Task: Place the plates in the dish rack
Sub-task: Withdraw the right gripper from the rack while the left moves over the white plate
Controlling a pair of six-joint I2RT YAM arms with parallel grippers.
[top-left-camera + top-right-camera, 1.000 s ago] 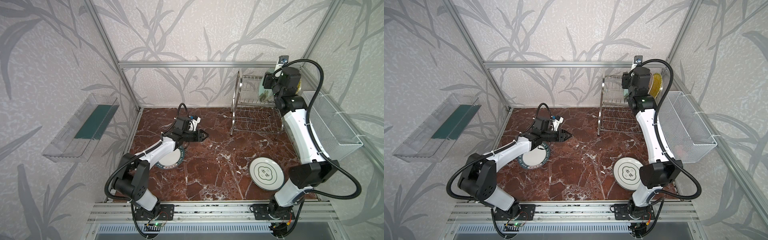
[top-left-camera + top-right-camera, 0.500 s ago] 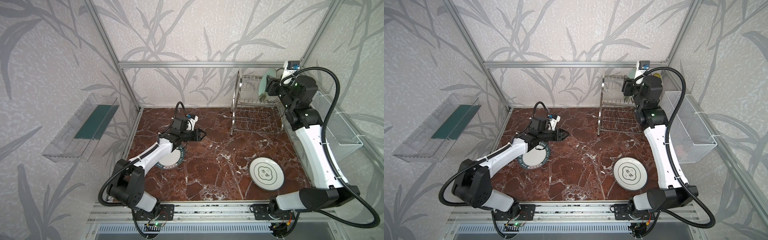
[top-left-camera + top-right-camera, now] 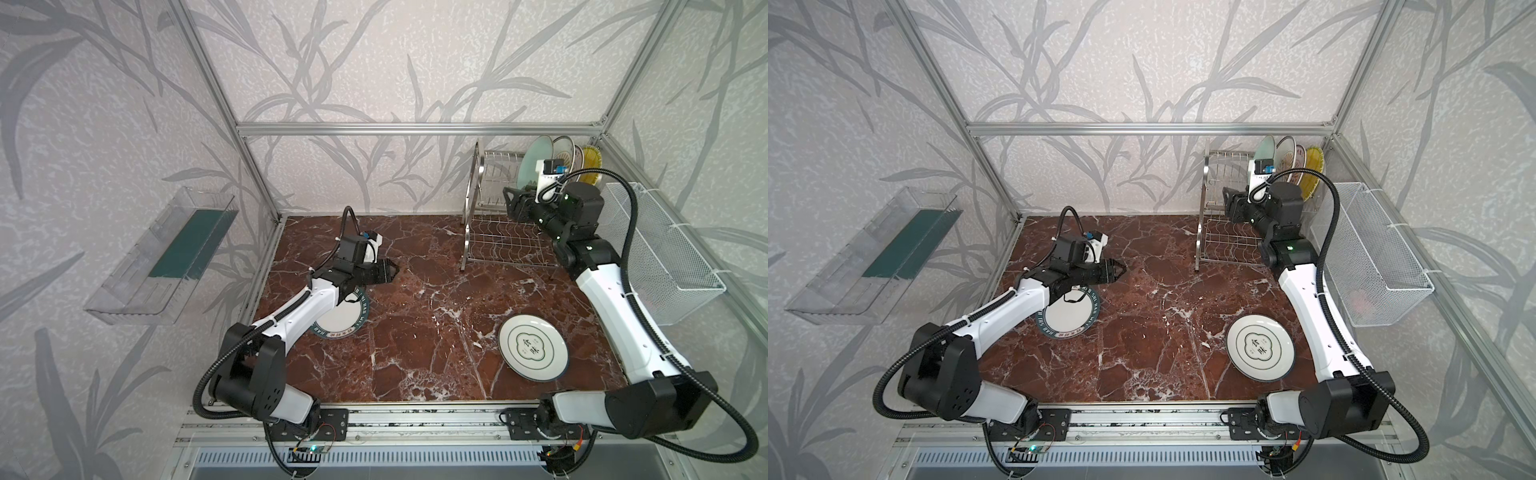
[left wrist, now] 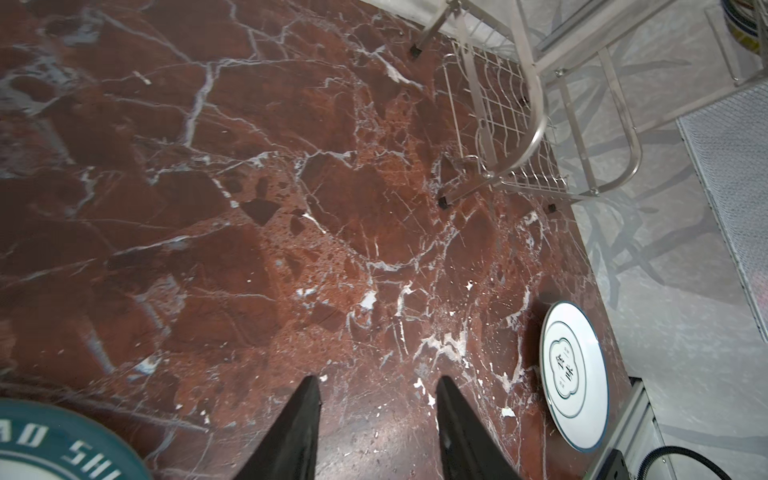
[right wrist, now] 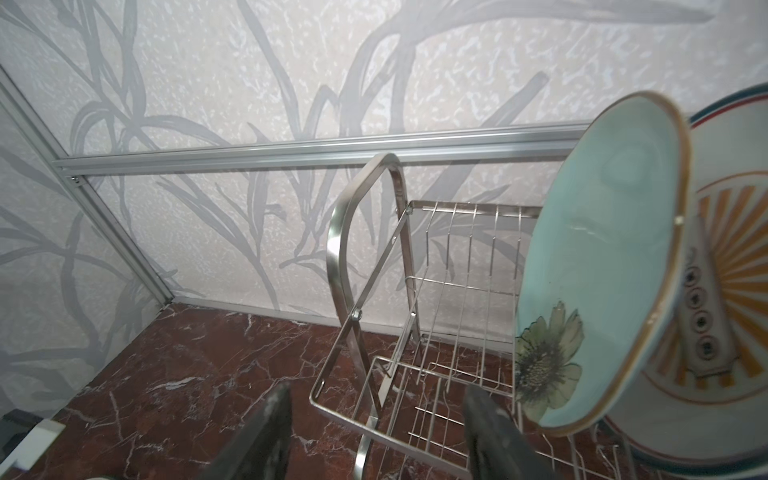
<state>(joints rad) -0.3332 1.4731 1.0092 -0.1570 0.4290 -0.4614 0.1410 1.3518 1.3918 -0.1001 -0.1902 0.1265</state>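
Observation:
The dish rack (image 3: 490,232) (image 3: 1221,232) stands at the back right. Several plates stand upright in its top tier: a pale green flower plate (image 5: 602,249) (image 3: 534,162), a sunburst plate (image 5: 739,232) behind it, and a yellow one (image 3: 592,164). My right gripper (image 3: 509,199) (image 5: 378,386) hangs open and empty beside the green plate, over the rack's free prongs. A teal-rimmed lettered plate (image 3: 345,320) (image 4: 50,440) lies flat under my left arm. My left gripper (image 3: 397,270) (image 4: 378,380) hovers open over bare table just past it. A white cloud-emblem plate (image 3: 533,347) (image 4: 575,374) lies flat front right.
A white mesh basket (image 3: 660,257) hangs on the right wall close to the right arm. A clear plastic tray (image 3: 166,257) hangs on the left wall. Aluminium frame posts run along the table's back and sides. The rack's lower tier (image 4: 498,124) holds nothing.
My right gripper has dropped and drawn leftward away from the racked plates, staying open. My left gripper has slid slightly leftward over the table.

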